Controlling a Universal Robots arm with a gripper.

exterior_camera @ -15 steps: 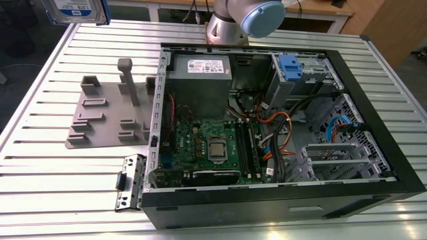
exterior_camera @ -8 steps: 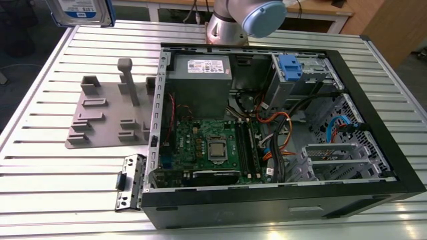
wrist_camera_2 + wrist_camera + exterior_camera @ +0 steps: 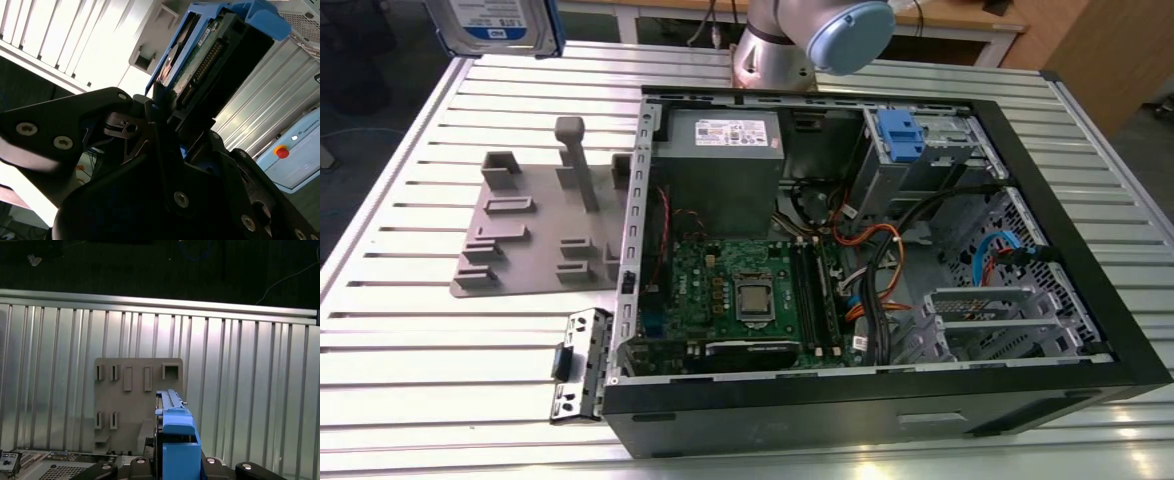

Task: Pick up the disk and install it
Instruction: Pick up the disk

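Silver with a white-and-blue label, the disk (image 3: 494,25) is held up off the slatted tabletop (image 3: 400,330) at the exterior view's left, its label face toward that camera. It is above and beyond the grey fixture plate (image 3: 534,235) and well apart from the open computer case (image 3: 881,400) further right. In the second wrist view the end effector (image 3: 172,117) is clamped on the disk's near end, with black fingers (image 3: 150,120) against its two flat faces. Its long axis runs straight out from the end effector. In the first wrist view the disk shows edge-on over the fixture plate.
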